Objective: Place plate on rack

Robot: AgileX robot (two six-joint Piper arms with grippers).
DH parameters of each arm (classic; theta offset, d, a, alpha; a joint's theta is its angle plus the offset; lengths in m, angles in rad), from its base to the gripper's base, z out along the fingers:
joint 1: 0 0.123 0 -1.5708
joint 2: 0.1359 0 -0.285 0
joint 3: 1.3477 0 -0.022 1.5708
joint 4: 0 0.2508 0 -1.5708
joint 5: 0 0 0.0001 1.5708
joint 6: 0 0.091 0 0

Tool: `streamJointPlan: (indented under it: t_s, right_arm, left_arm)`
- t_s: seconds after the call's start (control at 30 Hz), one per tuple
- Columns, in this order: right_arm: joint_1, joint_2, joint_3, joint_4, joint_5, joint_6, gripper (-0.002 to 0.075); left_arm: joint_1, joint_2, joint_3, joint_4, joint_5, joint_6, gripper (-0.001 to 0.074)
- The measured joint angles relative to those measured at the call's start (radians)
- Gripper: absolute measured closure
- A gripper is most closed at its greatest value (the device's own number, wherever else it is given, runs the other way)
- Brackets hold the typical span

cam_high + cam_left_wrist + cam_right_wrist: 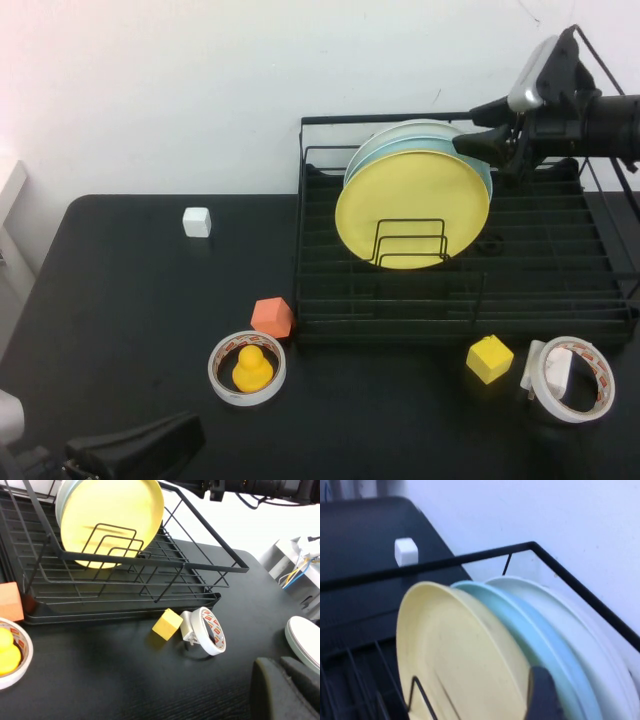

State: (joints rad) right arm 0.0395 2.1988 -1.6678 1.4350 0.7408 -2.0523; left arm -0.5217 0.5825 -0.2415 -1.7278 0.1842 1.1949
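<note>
Table (130, 330): black top, white wall behind. Everything else sits on it.

Rack (600, 320): black wire, far right part of table, against wall. Raised rail round top keeps upright dishes from tipping out; low wire dividers (411, 243) hold them on edge.

Plates: three on edge in rack, stacked front to back. Yellow plate (412, 200) is frontmost, bottom edge down among dividers, leaning back on light blue plate (487, 172); whitish plate (410, 128) rearmost. Yellow one looks self-supporting, so placement judged done or nearly done.

Right gripper (478, 128): at top right rim of the stack, above rack's back rail. Fingers look spread; one dark finger (542, 695) shows at yellow plate's edge in right wrist view. Can't tell if it touches the rim. Judged: letting go. Risk: finger catching rim on way out, plate rolling off dividers.

Left gripper (135, 448): parked raised at near left edge of table, well apart from rack. Fingers pressed together, nothing held. No part in this job.

Small stuff, none in the way:
- tape roll (247, 367) w/ yellow duck (252, 369) inside, near front left corner of rack
- second tape roll (570, 380), near right, white block wedged in it
- orange block (272, 317) just beside rack's corner
- yellow block (489, 359) in front of rack
- white cube (197, 222) alone, far left
</note>
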Motion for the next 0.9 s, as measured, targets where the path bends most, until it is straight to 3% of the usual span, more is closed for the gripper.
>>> streamJointPlan:
  t_s: [0.33, 0.47, 0.63, 0.77, 0.9]
  right_arm:
    - [0.000, -0.202, 0.000, -0.077, 0.101, 0.143, 0.0347]
    - [0.000, -0.328, 0.000, -0.234, 0.154, 0.327, 0.0473]
    - [-0.002, -0.494, 0.000, -0.400, 0.368, 0.458, 0.0678]
    - [-0.002, -0.623, 0.047, -0.405, 0.463, 0.500, 0.0712]
    - [-0.002, -0.771, 0.178, -0.372, 0.413, 0.509, 0.0718]
  left_arm:
    - [0.000, -0.094, 0.001, 0.002, -0.023, 0.037, 0.0736]
    - [0.000, -0.201, 0.001, 0.067, -0.027, 0.034, 0.0736]
    - [0.000, -0.340, 0.001, 0.113, -0.120, -0.018, 0.0736]
    - [0.000, -0.413, 0.002, 0.113, -0.225, -0.013, 0.0736]
    - [0.000, -0.429, 0.022, 0.062, -0.289, 0.045, 0.0736]
